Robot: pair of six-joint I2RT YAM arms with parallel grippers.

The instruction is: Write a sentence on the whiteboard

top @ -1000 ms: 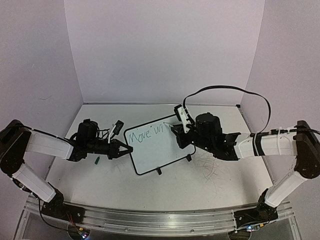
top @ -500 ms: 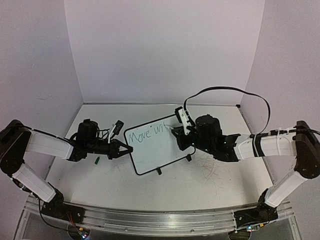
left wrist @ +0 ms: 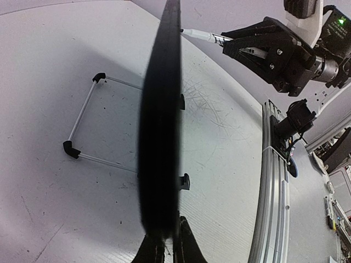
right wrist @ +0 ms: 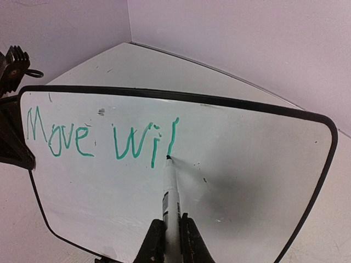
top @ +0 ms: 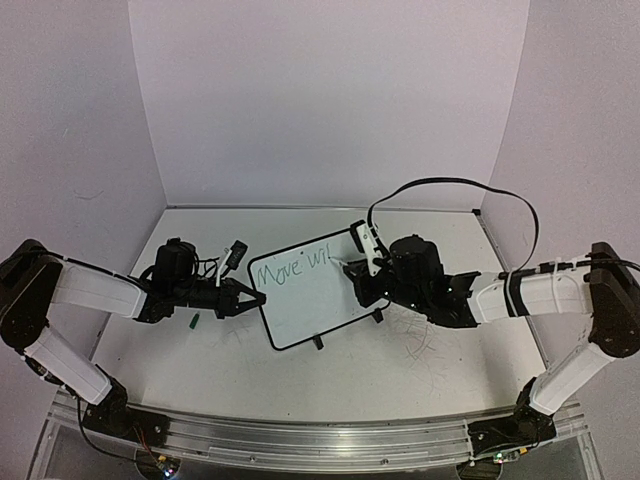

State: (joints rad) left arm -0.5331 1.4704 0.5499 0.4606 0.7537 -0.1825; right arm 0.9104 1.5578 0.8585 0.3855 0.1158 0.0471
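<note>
The whiteboard (top: 305,292) stands tilted mid-table on its black feet, with green "Move wil" on it (right wrist: 219,181). My left gripper (top: 252,299) is shut on the board's left edge, which shows edge-on as a dark band in the left wrist view (left wrist: 160,131). My right gripper (top: 362,283) is shut on a white marker (right wrist: 170,192). The marker's green tip touches the board at the bottom of the last stroke. The marker also shows in the left wrist view (left wrist: 200,35).
A small green marker cap (top: 195,321) lies on the table under my left arm. The board's wire stand (left wrist: 88,115) rests behind it. Walls close the back and sides. A metal rail (top: 300,440) runs along the near edge.
My right gripper has drawn the marker down the board, adding an "l" stroke after "wi". The left gripper and the board have not moved.
</note>
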